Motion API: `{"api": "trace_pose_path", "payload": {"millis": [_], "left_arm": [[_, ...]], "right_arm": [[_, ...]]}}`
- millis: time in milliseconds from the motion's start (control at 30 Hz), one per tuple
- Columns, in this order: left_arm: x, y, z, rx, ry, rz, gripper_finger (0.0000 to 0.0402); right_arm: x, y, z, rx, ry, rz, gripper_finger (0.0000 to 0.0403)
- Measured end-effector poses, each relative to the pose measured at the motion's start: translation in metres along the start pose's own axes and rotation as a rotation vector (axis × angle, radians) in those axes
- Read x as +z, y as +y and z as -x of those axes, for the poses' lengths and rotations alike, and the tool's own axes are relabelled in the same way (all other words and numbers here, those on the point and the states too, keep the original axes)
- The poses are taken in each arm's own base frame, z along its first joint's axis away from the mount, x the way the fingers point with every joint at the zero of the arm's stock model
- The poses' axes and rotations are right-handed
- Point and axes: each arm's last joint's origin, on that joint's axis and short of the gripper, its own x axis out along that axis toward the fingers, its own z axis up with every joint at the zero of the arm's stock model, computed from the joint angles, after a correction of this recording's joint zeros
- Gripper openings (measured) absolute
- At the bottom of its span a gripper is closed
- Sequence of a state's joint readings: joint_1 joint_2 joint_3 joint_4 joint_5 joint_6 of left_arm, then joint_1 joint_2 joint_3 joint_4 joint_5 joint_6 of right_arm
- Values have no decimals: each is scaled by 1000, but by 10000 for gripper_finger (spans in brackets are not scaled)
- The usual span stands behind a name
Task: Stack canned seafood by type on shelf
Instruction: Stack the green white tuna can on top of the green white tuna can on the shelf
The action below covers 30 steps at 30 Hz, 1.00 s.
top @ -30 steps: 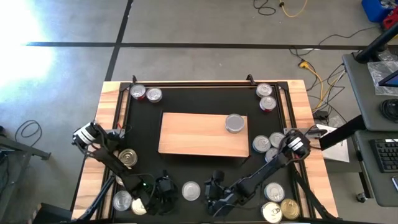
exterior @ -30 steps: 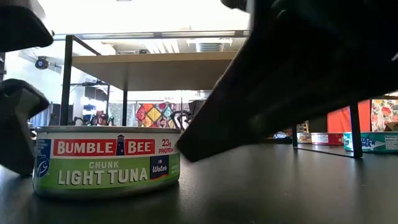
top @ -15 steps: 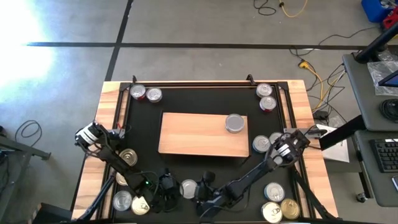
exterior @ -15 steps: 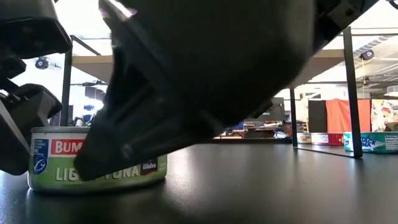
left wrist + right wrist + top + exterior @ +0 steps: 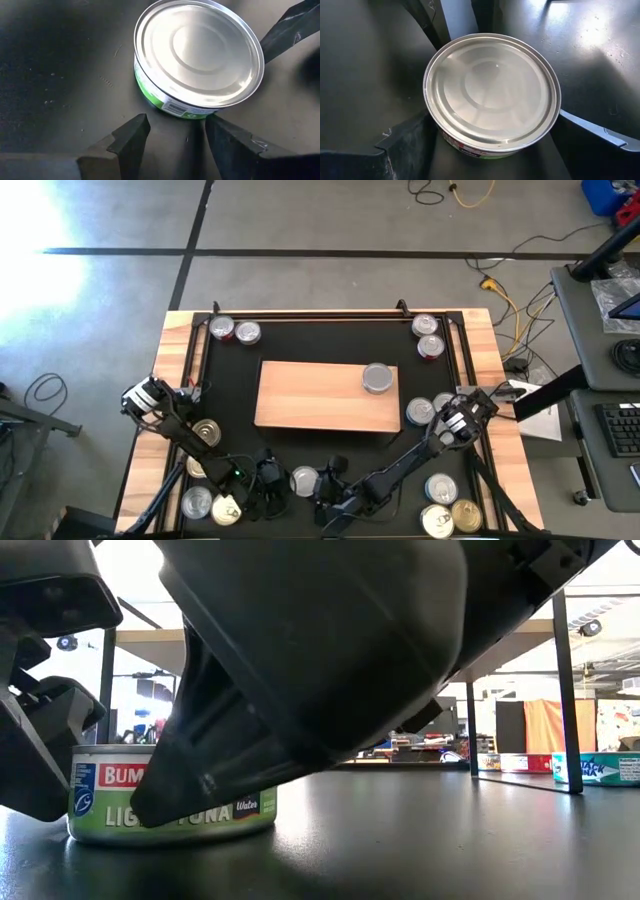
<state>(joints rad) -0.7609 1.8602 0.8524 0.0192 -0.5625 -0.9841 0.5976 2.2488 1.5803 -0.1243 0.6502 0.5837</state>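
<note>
A green-labelled tuna tin (image 5: 303, 480) with a plain silver lid stands flat on the black mat near the table's near edge. My right gripper (image 5: 322, 480) is open, with one finger on each side of the tin (image 5: 492, 92). My left gripper (image 5: 280, 481) comes from the other side, open to a narrower gap. Its fingertips (image 5: 132, 132) stand just short of the tin's wall (image 5: 180, 111), with nothing between them. The light-wood shelf (image 5: 310, 395) stands mid-table with one silver tin (image 5: 377, 378) near its right end. My right gripper slants down from the table's right. Its fingers (image 5: 407, 142) stand close beside the tin's wall on both sides; I cannot tell whether either touches it. My left gripper's fingertips are very near the tin's lower wall; I cannot tell whether they touch.
More tins lie about the mat: a pair at the far left (image 5: 233, 330), a pair at the far right (image 5: 427, 335), some at the right (image 5: 419, 412), near right (image 5: 440, 488) and near left (image 5: 197, 502), and a gold one (image 5: 205, 432) at the left. A black frame (image 5: 330, 313) edges the mat.
My right gripper has swung toward the table's left and come down over the tuna tin, so its open fingers now stand around it. The tin has shifted a little toward the far edge, still flat on the mat.
</note>
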Motion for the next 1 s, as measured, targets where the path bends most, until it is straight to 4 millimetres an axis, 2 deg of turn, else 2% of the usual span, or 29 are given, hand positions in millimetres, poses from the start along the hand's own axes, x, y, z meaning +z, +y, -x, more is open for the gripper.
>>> {"api": "trace_pose_path", "payload": {"millis": [467,767,1000], "left_arm": [[-1,1,0,9,5,-32,191],[-2,3,0,19,10,-76,191],[-2,4,0,25,17,-85,191]], "right_arm": [[4,-2,-1,-5,-2,-29,370],[13,-13,-16,21,-4,-65,371],[1,-12,-32,6,-25,-59,379]]}}
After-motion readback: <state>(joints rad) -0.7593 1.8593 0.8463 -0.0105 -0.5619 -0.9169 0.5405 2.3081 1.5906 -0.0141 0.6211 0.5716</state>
